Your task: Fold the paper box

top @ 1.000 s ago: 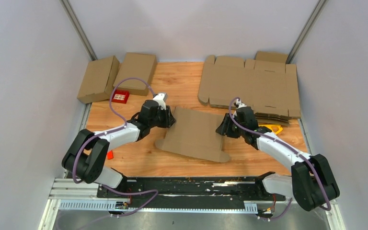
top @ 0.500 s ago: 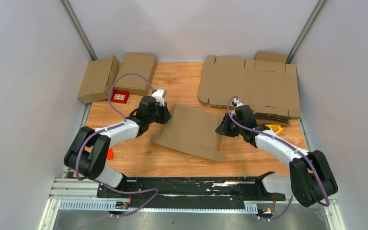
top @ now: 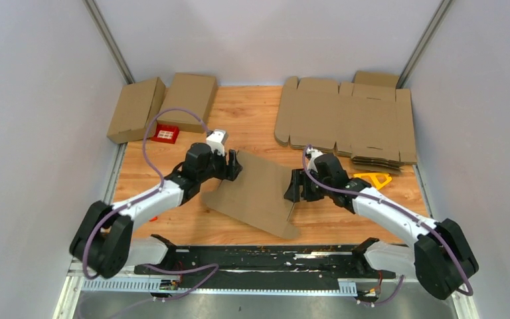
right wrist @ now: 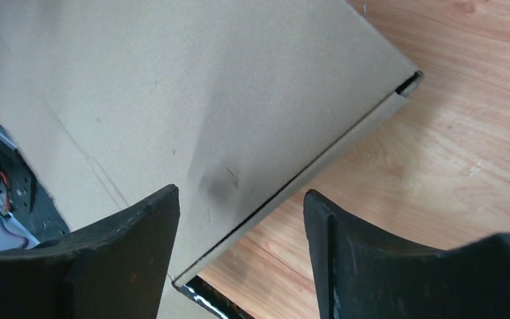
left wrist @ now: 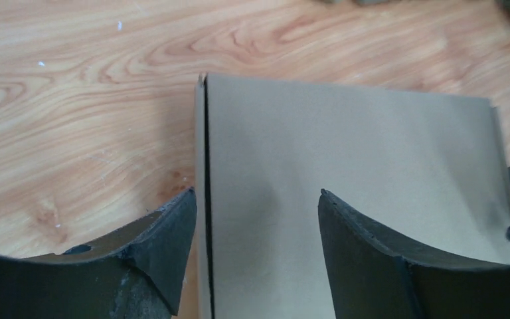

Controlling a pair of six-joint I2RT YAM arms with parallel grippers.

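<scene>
Two arms are working this table, and between them one paper box (top: pixel 255 191) is lying near the middle of the wooden table (top: pixel 252 109), turned at a slant with its near corner pointing toward the arm bases. Behind it, two folded boxes (top: pixel 136 109) are sitting at the far left corner, and a stack of flat cardboard blanks (top: pixel 345 123) is lying at the far right; how many sheets are in it is not countable. One red block (top: pixel 167 134) is resting just in front of the folded boxes, and one yellow piece (top: pixel 372 179) is peeking out by the right arm. The paper box is looking plain brown and nearly flat, with a dark slit running down its left edge in the left wrist view and a narrow doubled strip showing along its right edge. The left gripper (left wrist: pixel 255 196) is hanging at the sheet's left edge, its fingers (left wrist: pixel 159 252) standing well apart, one off the edge and one over the panel, clamping nothing. The right gripper (right wrist: pixel 240 193) is sitting at the opposite edge, fingers (right wrist: pixel 358 259) likewise spread wide either side of that edge, gripping nothing; whether any tip is brushing the cardboard is impossible to tell.
</scene>
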